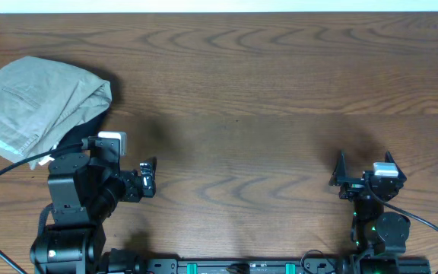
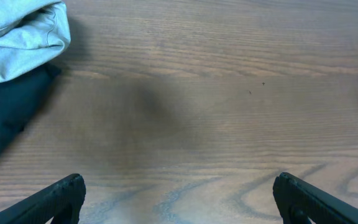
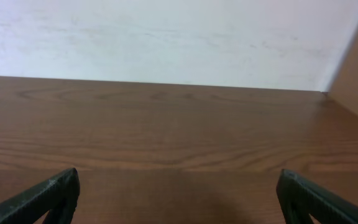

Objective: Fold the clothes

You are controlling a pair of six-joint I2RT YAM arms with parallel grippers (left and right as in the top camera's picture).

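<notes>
The khaki clothes (image 1: 40, 103) lie folded in a wrinkled bundle at the table's far left, on top of a dark garment (image 1: 78, 135). In the left wrist view the khaki cloth (image 2: 23, 34) fills the top left corner, with the dark garment (image 2: 5, 118) below it. My left gripper (image 1: 149, 178) is open and empty, high over bare wood to the right of the bundle; its fingertips show in its own view (image 2: 179, 199). My right gripper (image 1: 339, 176) is open and empty at the front right, over bare wood (image 3: 179, 196).
The wooden table (image 1: 265, 91) stretches between the two arms. A pale wall (image 3: 166, 37) stands behind the table's far edge. A black cable (image 1: 6, 171) runs from the left arm toward the left edge.
</notes>
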